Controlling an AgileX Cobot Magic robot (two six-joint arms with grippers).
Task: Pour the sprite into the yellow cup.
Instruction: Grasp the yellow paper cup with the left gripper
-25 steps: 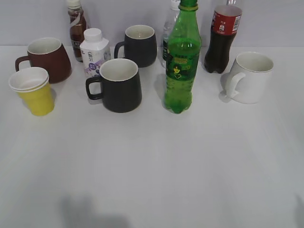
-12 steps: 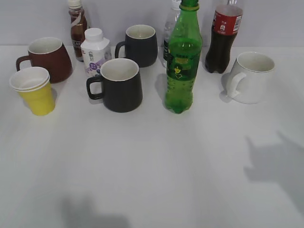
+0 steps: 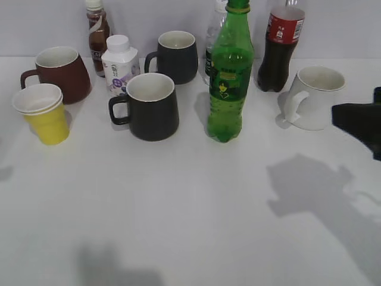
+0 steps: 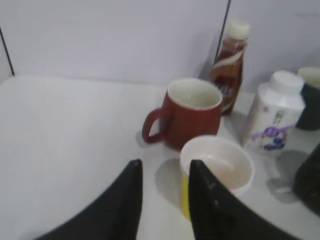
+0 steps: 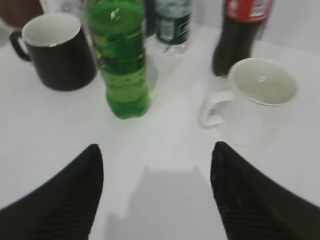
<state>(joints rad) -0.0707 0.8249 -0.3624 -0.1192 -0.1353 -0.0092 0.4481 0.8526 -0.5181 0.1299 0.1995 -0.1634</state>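
The sprite point(image 3: 229, 77) stands upright in the middle of the white table, cap on; it also shows in the right wrist view point(image 5: 122, 65). The yellow cup point(image 3: 44, 116) stands at the far left, in front of a brown-red mug point(image 3: 59, 71). My right gripper point(image 3: 352, 119) enters at the right edge, open wide and empty point(image 5: 156, 147), well short of the sprite. My left gripper point(image 4: 164, 167) is open and empty; it is out of the exterior view. The yellow cup point(image 4: 217, 165) sits just beyond and right of its right finger, apart from both jaws.
A white mug point(image 3: 314, 95) stands next to my right gripper. Two dark mugs point(image 3: 152, 107) point(image 3: 175, 56), a white milk bottle point(image 3: 119, 62), a brown drink bottle point(image 3: 97, 33), a clear water bottle point(image 3: 213, 36) and a cola bottle point(image 3: 280, 47) crowd the back.
My right gripper has come into the exterior view from the right edge, and its shadow has spread leftward over the table. The objects have not moved.
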